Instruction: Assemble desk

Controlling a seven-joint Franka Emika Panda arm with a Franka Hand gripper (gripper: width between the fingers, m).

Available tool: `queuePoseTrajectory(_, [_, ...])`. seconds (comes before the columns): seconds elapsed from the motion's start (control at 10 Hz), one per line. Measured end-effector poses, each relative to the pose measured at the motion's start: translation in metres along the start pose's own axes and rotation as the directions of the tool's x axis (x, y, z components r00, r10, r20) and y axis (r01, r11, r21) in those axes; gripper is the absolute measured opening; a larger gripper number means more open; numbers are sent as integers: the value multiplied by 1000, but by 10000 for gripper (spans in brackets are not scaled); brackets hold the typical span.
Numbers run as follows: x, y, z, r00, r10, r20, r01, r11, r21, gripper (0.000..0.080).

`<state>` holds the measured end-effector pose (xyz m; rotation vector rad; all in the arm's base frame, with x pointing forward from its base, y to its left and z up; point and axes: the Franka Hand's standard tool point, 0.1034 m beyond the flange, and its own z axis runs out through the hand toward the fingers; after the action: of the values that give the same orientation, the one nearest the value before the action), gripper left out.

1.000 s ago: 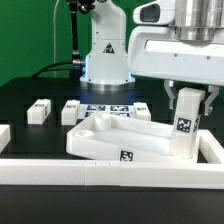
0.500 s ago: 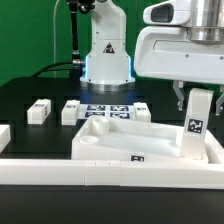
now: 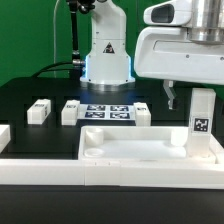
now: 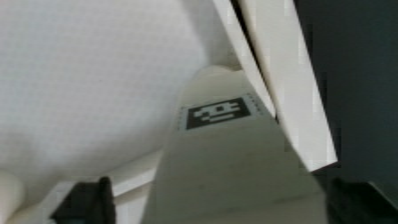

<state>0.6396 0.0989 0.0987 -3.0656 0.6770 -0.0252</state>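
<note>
The desk panel (image 3: 130, 148), a large white rimmed rectangle, lies flat at the front against the front rail. A white leg (image 3: 202, 118) with a square tag stands upright at the panel's corner on the exterior view's right. My gripper (image 3: 193, 100) straddles the top of this leg with its jaws open; one finger (image 3: 170, 97) stands apart from the leg's side. In the wrist view the tagged leg (image 4: 222, 150) fills the space between the dark fingers (image 4: 86, 200), with a light gap on one side. Three more legs lie behind the panel (image 3: 38, 111) (image 3: 71, 111) (image 3: 142, 113).
The marker board (image 3: 108, 110) lies behind the panel between the loose legs. A long white rail (image 3: 100, 172) runs along the front, with a short piece (image 3: 3, 136) at the exterior view's left. The arm's base (image 3: 105, 55) stands at the back.
The gripper carried the leg and panel toward the exterior view's right; the panel turned square and now lies flat against the rail. The visible finger has since moved away from the leg.
</note>
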Motion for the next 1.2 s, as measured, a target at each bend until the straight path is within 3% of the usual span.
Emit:
queuePoseTrajectory(0.4, [2, 0, -5, 1000, -26, -5, 26, 1000, 5, 648])
queuePoseTrajectory(0.6, [3, -5, -38, 999, -34, -14, 35, 999, 22, 649])
queuePoseTrajectory(0.7, [6, -4, -45, 999, -31, -23, 31, 999, 28, 649])
queuePoseTrajectory(1.2, [5, -4, -41, 999, -32, -20, 32, 999, 26, 649])
